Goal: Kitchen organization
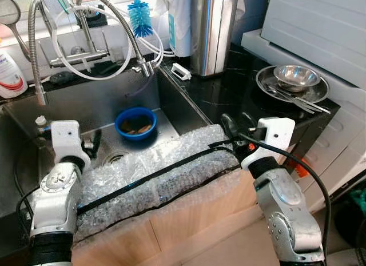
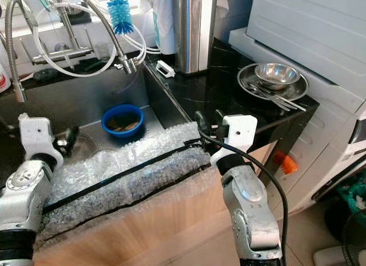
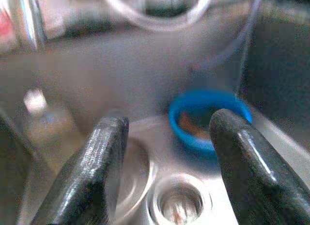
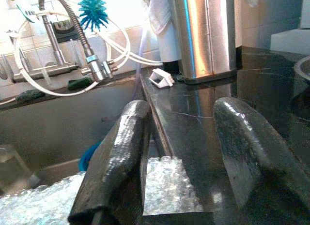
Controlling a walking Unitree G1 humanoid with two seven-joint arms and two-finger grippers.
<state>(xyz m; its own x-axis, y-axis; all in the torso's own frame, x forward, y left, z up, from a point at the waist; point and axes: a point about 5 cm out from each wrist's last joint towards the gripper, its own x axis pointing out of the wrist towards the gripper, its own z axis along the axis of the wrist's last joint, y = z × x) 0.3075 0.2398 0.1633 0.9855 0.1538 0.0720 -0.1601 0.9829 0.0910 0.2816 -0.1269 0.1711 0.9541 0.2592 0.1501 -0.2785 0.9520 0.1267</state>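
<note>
The robot stood before the sink with both arms raised, and I judge that the step in hand was the approach to the blue bowl, one of the loose things in the basin. The left pincer hung over the basin with its two fingers wide apart and nothing between them; the bowl lay beyond it and a little toward its right finger, near but not touching, and the drain sat just under it. The right pincer was also wide open and empty, above the edge where the bubble wrap met the black desk. The next move probably called for the left pincer to go forward and down, so that one finger passed inside the bowl's rim. The room was narrow: the bubble wrap covered the sink's near edge just behind the left pincer, the faucet and its hoses hung ahead, and the basin wall stood close behind the bowl. Ahead of the right pincer the desk was freer, with a steel bin far off and a plate with a steel bowl to its right.
</note>
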